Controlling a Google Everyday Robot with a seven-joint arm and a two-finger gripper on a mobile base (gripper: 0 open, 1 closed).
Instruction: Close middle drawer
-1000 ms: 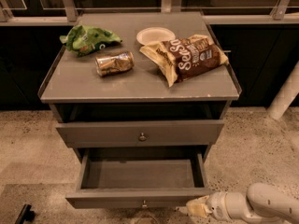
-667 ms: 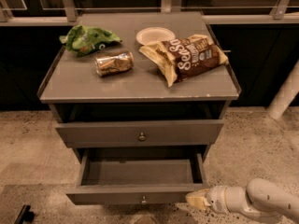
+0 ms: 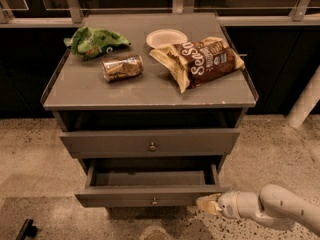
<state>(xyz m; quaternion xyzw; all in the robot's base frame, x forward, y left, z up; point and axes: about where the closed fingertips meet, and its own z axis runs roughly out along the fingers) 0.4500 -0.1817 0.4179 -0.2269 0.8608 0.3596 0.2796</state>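
One camera, probably set high, looks forward and down at the cabinet [image 3: 100, 144] from near; the counter [image 3: 150, 90] fills the top, the claw [image 3: 207, 204] sits lower right.

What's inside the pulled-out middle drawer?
The exposed part of the middle drawer shows only bare grey interior, no items. Its rear is hidden under the top drawer. The gripper is outside, at the front panel's right end.

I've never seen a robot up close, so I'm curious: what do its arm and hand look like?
The arm is smooth, rounded white tubing with a darker ring near the wrist; no cables but a few small dark marks show. The gripper, by the middle drawer's right front corner, is pale yellowish-tan.
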